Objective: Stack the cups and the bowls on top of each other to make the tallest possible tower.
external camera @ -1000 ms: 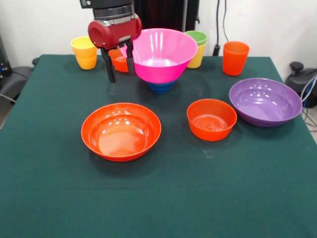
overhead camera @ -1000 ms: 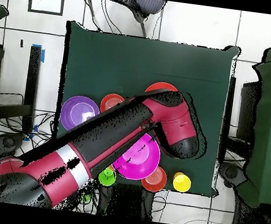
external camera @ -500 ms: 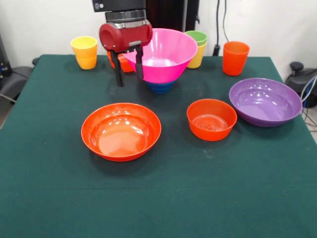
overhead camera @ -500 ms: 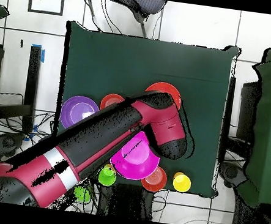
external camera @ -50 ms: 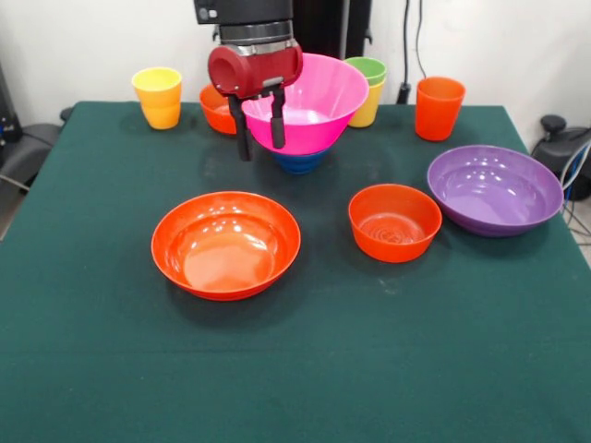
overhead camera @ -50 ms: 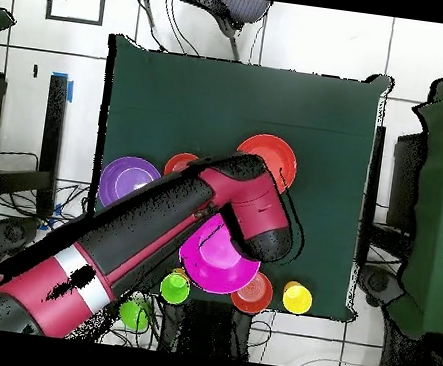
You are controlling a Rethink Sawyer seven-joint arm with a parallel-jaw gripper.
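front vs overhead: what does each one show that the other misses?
Front only: the tool, open and empty, fingers in front of the pink bowl's near left side; the blue bowl under the pink one; the small orange bowl in full. Overhead only: the whole arm crossing the table, hiding those. Both: pink bowl, purple bowl, wide orange bowl.
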